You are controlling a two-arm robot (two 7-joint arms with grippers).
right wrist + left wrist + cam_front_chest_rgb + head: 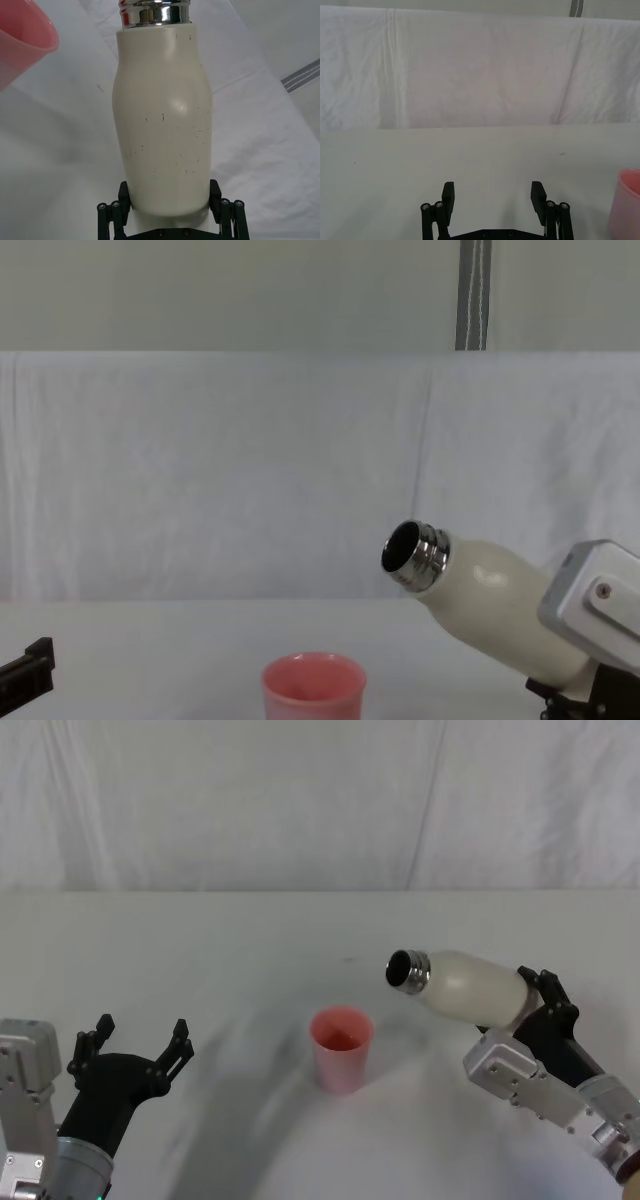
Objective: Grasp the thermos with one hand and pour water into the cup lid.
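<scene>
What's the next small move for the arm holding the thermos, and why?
Probably carry the thermos a little toward the cup lid. The right gripper holds it tilted, but its open steel mouth sits beside the cup lid, not above it, so water would likely miss.

Open table (250, 960) around cup lid

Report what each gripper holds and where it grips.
The right gripper clamps the thermos around its lower body, near the base, tilted toward the cup lid. The left gripper is open and holds nothing.
</scene>
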